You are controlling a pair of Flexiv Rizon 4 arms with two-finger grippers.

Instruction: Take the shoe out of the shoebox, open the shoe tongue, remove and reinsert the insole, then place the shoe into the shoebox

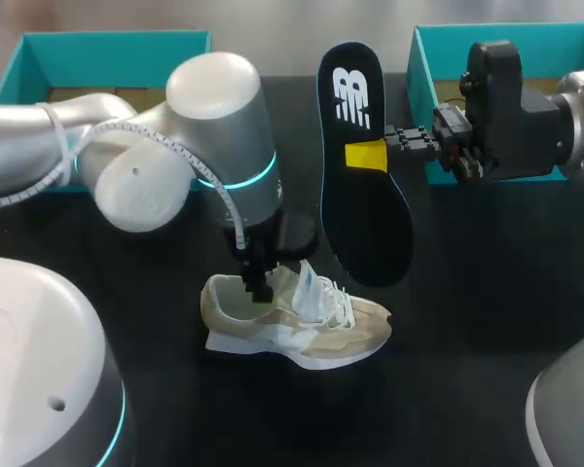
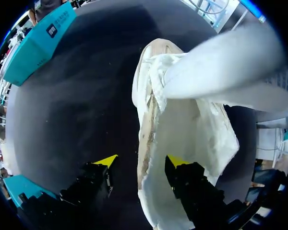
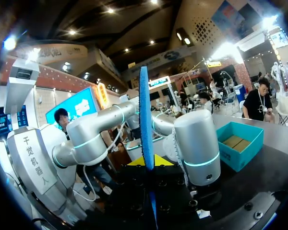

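Black insole point(image 1: 366, 229) clenched in right jaws, left jaws parted astride shoe point(image 1: 321, 331), shoeboxes point(image 1: 107, 41) behind

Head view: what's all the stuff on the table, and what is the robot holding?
shoe: 1, beige and white, standing on its sole mid-table
insole: 1, black with a white logo, held in the air beyond the shoe
left shoebox: 1, teal, open, far left edge of the table
right shoebox: 1, teal, open, far right edge
table: 1, black, under everything
left tool: 1, black with yellow tips, open, at the shoe's heel opening, one finger inside, one outside
right tool: 1, black with yellow tips, shut on the insole
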